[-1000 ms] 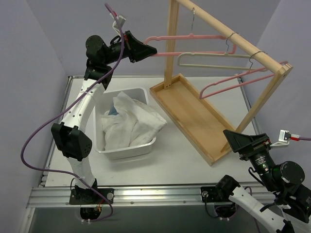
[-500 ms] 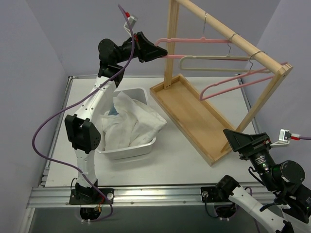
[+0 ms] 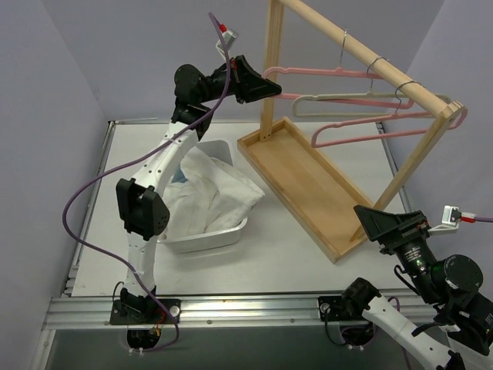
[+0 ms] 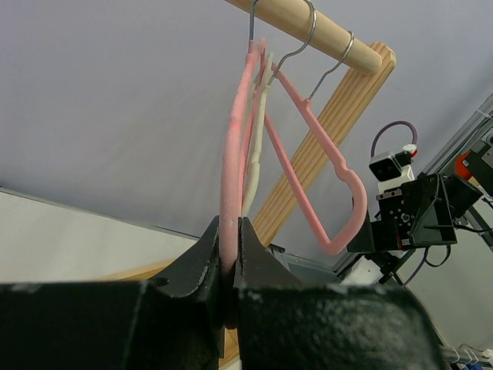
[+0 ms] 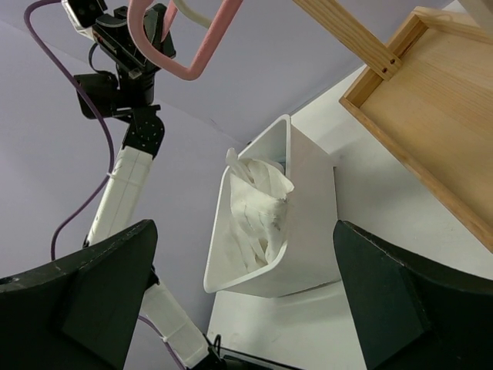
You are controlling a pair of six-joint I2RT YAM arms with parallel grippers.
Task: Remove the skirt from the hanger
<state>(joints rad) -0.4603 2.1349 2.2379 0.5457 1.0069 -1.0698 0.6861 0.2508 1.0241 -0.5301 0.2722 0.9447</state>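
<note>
- My left gripper (image 4: 229,231) is clamped tight on one end of the pink hanger (image 4: 231,146), high beside the wooden rack's (image 3: 389,73) left post.
- The hanger's hook sits on the rack's top rail, spaced apart from two other hangers (image 3: 339,99), with open air below down to the rack's tray.
- The skirt (image 3: 216,193) lies heaped in the white bin (image 3: 202,240) left of the rack, spilling over its right rim.
- My right gripper (image 3: 377,222) is spread wide and empty, near the rack's front corner.

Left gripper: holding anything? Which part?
Left gripper is shut on the pink hanger, at one shoulder's outer end. Right gripper is open, holding nothing.
</note>
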